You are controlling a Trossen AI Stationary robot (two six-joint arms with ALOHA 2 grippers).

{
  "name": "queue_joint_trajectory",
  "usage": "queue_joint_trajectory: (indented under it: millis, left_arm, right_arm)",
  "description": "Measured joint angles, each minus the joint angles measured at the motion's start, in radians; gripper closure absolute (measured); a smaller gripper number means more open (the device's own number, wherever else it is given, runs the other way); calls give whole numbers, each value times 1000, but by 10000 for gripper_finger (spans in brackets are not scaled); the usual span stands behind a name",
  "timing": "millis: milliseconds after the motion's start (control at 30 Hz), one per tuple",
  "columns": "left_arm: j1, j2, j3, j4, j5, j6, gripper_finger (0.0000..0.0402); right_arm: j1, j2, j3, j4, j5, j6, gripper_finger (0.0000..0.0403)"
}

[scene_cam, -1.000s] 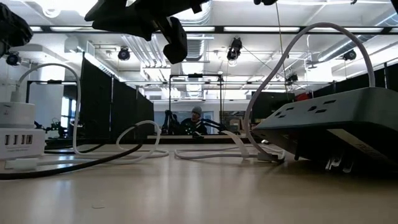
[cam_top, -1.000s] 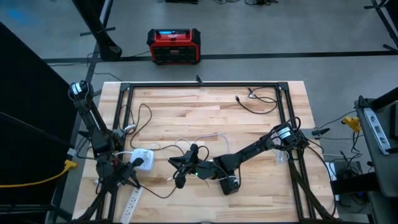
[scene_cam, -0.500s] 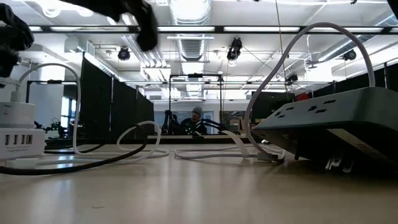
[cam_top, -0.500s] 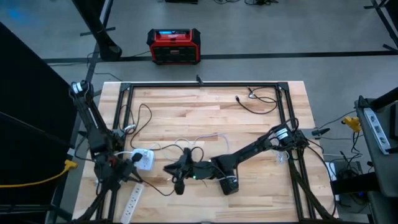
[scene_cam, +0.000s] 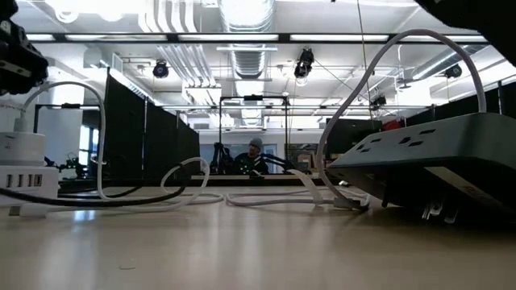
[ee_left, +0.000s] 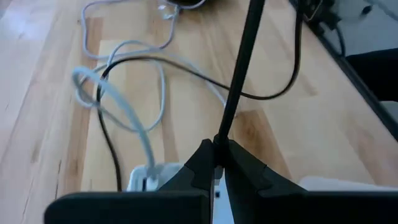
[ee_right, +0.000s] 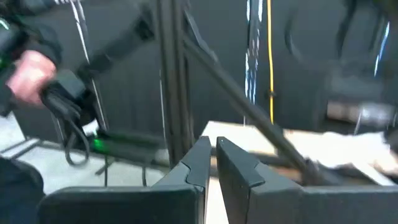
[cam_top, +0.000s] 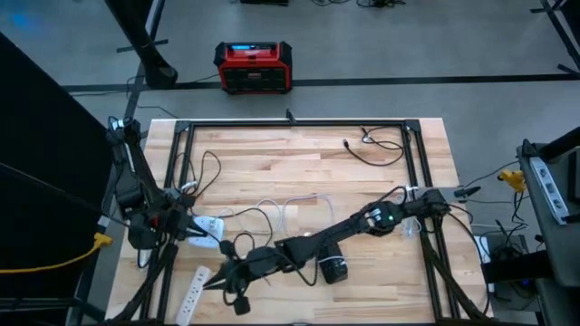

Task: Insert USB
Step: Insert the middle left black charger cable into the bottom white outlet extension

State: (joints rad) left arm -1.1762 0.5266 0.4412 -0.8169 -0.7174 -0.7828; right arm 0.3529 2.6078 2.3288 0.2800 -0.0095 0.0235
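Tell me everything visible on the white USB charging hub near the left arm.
The white USB charging hub is a boxy plastic block with a row of ports along its front face, seen in the low view. It sits flat on the wooden table near its left edge, beside the left gripper. A white round plug sits on top; white and black cables loop away from it.

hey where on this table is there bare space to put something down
Bare wood runs along the far edge between the black frame and the cable tangle, up to the small black cable at the far right. The near right corner, past the black power strip, is also free. The near left is crowded: white charger, white power strip, both arms.
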Motion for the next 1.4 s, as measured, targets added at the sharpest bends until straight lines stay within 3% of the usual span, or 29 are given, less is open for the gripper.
queue_joint_trajectory:
  millis: [333, 400, 467, 567, 733, 1167, 1233, 1400]
  left_arm:
    - [0, -2, -2, -14, 13, -62, 391]
    - [0, -2, 6, 5, 91, -41, 391]
    - [0, 9, 24, 29, 231, -7, 391]
    - [1, 71, 75, 36, 340, -9, 391]
    - [2, 213, 145, 39, 367, -39, 391]
    - [97, 532, 102, 113, 368, -124, 384]
    - [129, 547, 109, 137, 442, -127, 384]
    - [191, 559, 123, 145, 745, -196, 392]
  right_arm:
    - [-7, 13, -7, -125, 8, 18, 390]
    - [-8, 12, -7, -178, 9, 10, 390]
    - [-7, 11, -4, -240, 9, 10, 390]
    - [-5, 10, -4, -289, 10, 27, 390]
    - [-1, 9, -4, -288, 10, 29, 390]
    - [3, 8, -5, -283, 10, 32, 390]
    - [5, 8, -6, -283, 10, 34, 390]
    - [7, 7, -6, -290, 10, 44, 390]
